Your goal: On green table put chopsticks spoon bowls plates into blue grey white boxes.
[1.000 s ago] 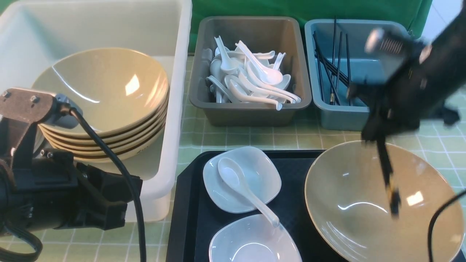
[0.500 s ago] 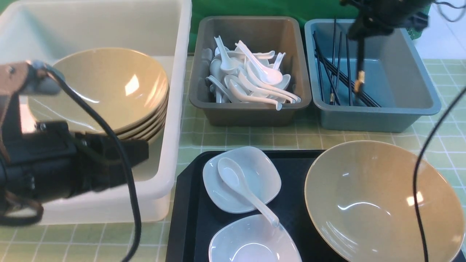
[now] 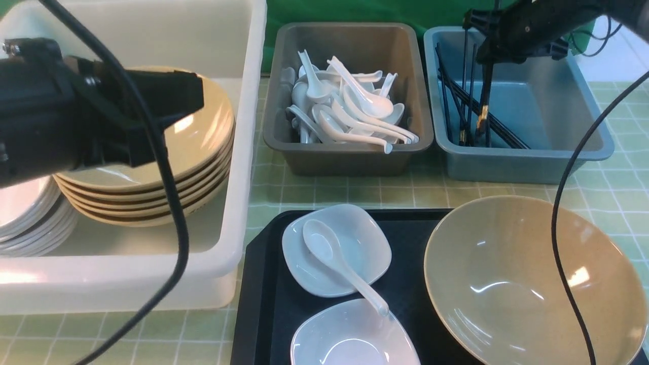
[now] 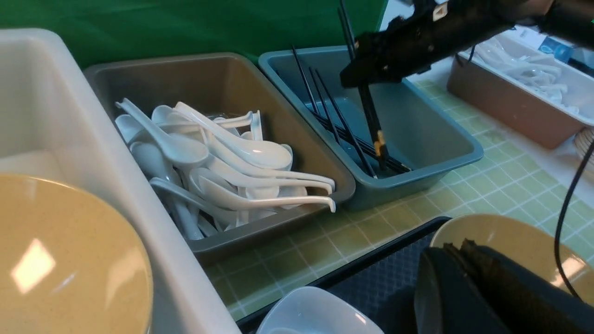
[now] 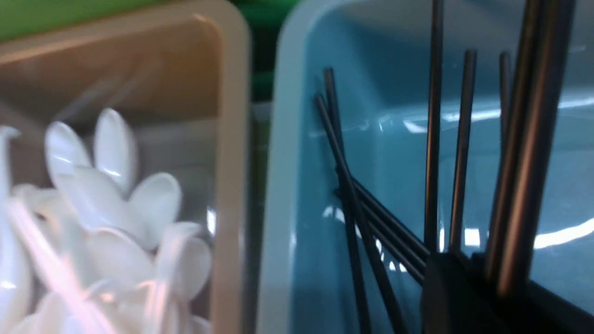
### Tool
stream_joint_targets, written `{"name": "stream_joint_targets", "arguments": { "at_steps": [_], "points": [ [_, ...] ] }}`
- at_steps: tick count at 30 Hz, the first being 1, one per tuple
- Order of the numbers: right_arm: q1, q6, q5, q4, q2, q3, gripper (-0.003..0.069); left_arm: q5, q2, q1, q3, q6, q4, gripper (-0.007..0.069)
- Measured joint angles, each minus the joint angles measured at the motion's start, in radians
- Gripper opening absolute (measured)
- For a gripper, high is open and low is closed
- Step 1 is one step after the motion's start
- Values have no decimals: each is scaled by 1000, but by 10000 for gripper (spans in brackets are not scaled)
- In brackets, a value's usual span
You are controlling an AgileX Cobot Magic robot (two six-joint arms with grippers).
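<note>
Green table (image 3: 355,195), white-gridded; green backdrop (image 3: 355,10) behind.

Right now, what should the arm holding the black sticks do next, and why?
Probably open the right gripper and let go: the chopsticks it clamps hang nearly upright inside the blue box, gold-banded end down near the other sticks lying there.

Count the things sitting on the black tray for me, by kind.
White plates: 2
White spoon: 1
Tan bowl: 1
Total: 4
</note>
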Motion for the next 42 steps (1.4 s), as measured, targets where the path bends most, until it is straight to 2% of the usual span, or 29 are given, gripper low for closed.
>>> {"name": "stream_joint_targets", "arguments": {
  "at_steps": [6,9,11,12,15,18,24,26,31,34,38,42],
  "points": [
    [0,1,-21,1,31,0,97,6,0,0,-1,0,0,-1],
    [0,1,-31,1,31,0,165,21,0,0,-1,0,0,-1],
    [0,-2,-22,1,31,-1,238,33,0,0,-1,0,0,-1],
    [0,-2,-19,1,31,-1,244,35,0,0,-1,0,0,-1],
    [-1,-15,39,1,26,-1,340,48,0,0,-1,0,0,-1],
    [-9,-45,110,0,0,-1,396,61,0,0,-1,0,1,-1],
    [-14,-187,244,-5,-129,-1,415,83,0,0,-1,0,8,-1],
    [11,-254,299,-3,-218,27,416,90,0,0,-1,1,12,-1],
    [120,-359,309,-1,-373,163,415,145,-3,0,-1,1,43,-1],
    [245,-470,356,4,-458,278,415,223,-22,0,-1,1,92,-1],
    [387,-502,459,8,-494,380,415,310,-50,0,-1,0,153,-1],
    [502,-522,456,8,-493,485,415,383,-87,0,-1,-36,217,-1]
  ]
}}
